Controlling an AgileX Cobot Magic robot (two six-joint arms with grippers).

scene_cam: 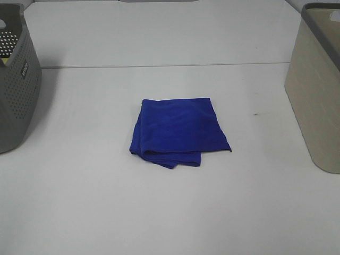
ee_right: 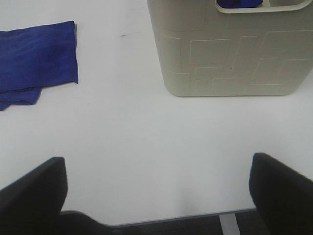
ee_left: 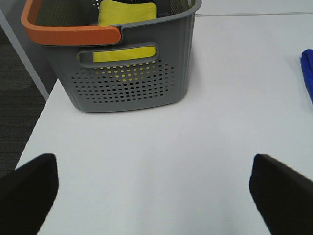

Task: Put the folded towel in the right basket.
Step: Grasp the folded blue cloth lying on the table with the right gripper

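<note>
The folded towel (scene_cam: 178, 130) is a royal-blue layered pad lying flat in the middle of the white table; it also shows in the right wrist view (ee_right: 36, 61) and as a sliver in the left wrist view (ee_left: 308, 73). The right basket (scene_cam: 316, 90), beige with smooth walls, stands at the table's right edge (ee_right: 230, 49). Neither arm appears in the high view. My left gripper (ee_left: 154, 193) is open over bare table near the grey basket. My right gripper (ee_right: 156, 193) is open above the table's front edge, short of the beige basket, with nothing between its fingers.
A grey perforated basket (scene_cam: 16, 79) with an orange handle (ee_left: 68, 32) stands at the left edge, holding a yellow cloth (ee_left: 127, 12). Something blue shows through the beige basket's handle hole (ee_right: 242, 4). A seam crosses the table (scene_cam: 159, 66) behind the towel.
</note>
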